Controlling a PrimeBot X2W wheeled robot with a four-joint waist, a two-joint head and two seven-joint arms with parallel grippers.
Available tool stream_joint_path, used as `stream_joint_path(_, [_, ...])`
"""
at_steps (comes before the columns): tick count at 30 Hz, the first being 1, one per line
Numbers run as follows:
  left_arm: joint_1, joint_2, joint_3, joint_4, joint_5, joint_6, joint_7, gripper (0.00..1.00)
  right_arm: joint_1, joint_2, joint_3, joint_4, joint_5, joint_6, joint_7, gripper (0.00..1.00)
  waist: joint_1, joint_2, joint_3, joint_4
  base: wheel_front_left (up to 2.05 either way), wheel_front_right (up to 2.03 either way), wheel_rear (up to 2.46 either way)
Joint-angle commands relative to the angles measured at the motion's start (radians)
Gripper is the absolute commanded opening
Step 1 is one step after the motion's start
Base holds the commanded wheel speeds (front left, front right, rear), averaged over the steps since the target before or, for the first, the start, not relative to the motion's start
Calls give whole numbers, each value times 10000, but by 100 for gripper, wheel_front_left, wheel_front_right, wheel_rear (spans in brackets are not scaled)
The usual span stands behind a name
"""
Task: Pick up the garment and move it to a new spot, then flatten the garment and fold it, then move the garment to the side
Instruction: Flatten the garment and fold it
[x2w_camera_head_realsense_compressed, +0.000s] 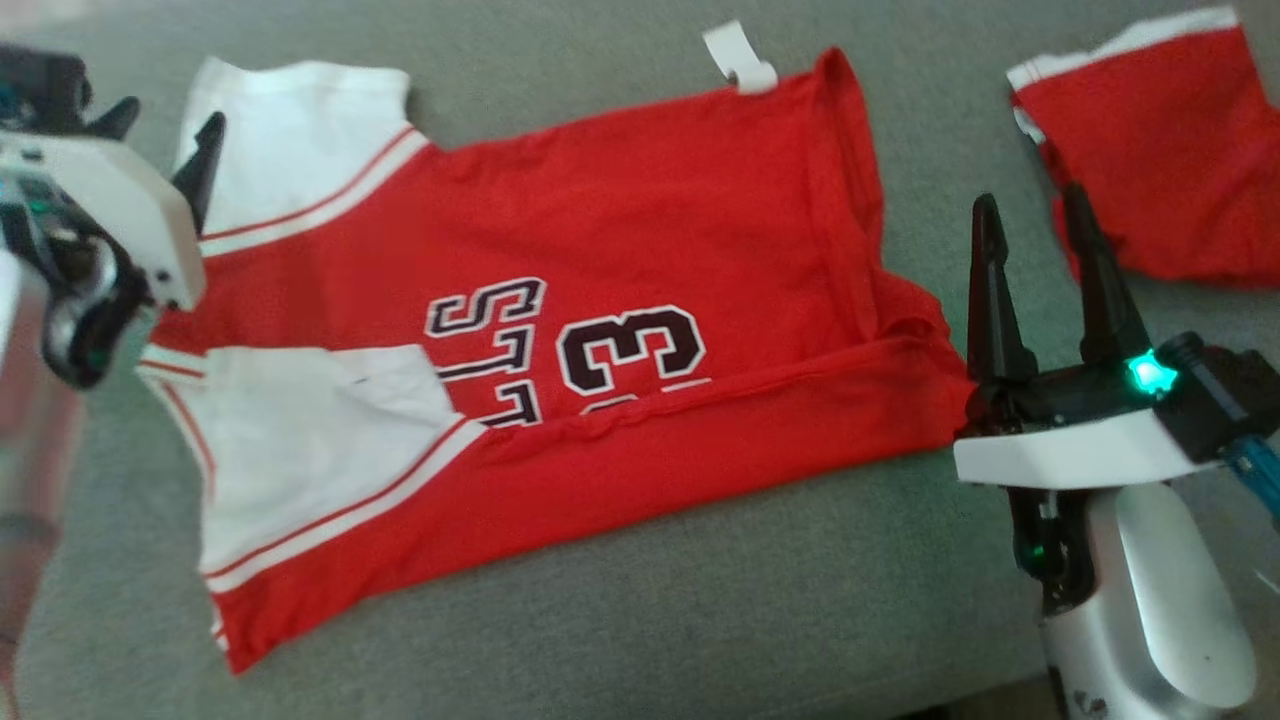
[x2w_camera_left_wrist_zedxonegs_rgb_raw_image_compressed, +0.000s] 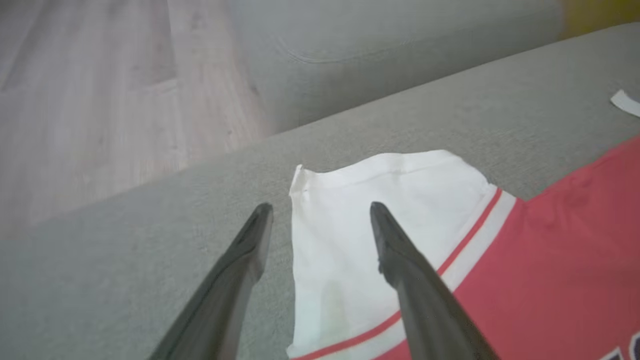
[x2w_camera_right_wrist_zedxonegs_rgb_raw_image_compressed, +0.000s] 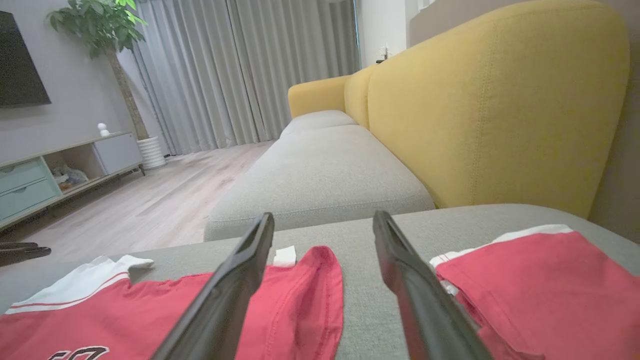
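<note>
Left tool (x2w_camera_left_wrist_zedxonegs_rgb_raw_image_compressed: 321, 207) and right tool (x2w_camera_head_realsense_compressed: 1029, 197) are spread wide, empty, at opposite ends of the jersey (x2w_camera_head_realsense_compressed: 640, 230). One layer alone could be pinched, the fold (x2w_camera_head_realsense_compressed: 720, 400) dragged loose.

Parted fingers (x2w_camera_left_wrist_zedxonegs_rgb_raw_image_compressed: 400, 260) straddle the white sleeve (x2w_camera_left_wrist_zedxonegs_rgb_raw_image_compressed: 345, 220) edge of the garment (x2w_camera_left_wrist_zedxonegs_rgb_raw_image_compressed: 560, 260).

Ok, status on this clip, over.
Left pincer open at white sleeve. Right pincer open beside hem, empty. Jersey flat on cushion, long edge folded over. Second red garment lies apart, right.
</note>
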Motion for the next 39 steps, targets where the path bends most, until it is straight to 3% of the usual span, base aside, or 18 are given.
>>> stream_joint_path(1, [-789,696,46,-55,-269,-53,381,100,-296,-47,280,-444,90,67,-105,100,-3,0,644,-500,0,0,0])
stream_joint_path(12, [-2193,1505,-31,1940,-683,-55,452,100,-536,-47,672,-755,410,67,-106,100,-3,0,1430,-1293,0,0,0])
stream_joint_path(21, [-2501,1492,-588,2498,-1139,-56,828,100,-481,-47,494,-809,395,67,-106,100,-3,0,1580,-1320,0,0,0])
stream_joint_path(22, [-2491,1400,-824,2504,-1396,-56,1185,45,-507,-47,466,-776,295,67,-106,100,-3,0,1565,-1259,0,0,0])
stream_joint_path(23, [-2491,1400,-824,2504,-1396,-56,1185,45,-507,-47,466,-776,295,67,-106,100,-3,0,1565,-1259,0,0,0])
stream_joint_path(24, [-2493,1374,-947,2458,-1531,-56,1311,0,-541,-47,432,-772,241,67,-106,100,-3,0,1553,-1216,0,0,0])
stream_joint_path(28, [-2547,1276,-1250,2206,-1909,-57,1088,0,-728,-47,188,-774,-69,67,-106,100,-3,0,1410,-957,0,0,0])
stream_joint_path(35, [-2713,812,-1537,1650,-1800,-57,-1214,0,-1066,-47,-115,-541,-892,67,23,100,-3,0,867,-180,0,0,0])
stream_joint_path(39, [-2610,464,-1596,1186,-1584,-56,-2540,0,-1522,-73,-231,-470,-1506,67,802,100,-3,0,525,433,0,0,0])
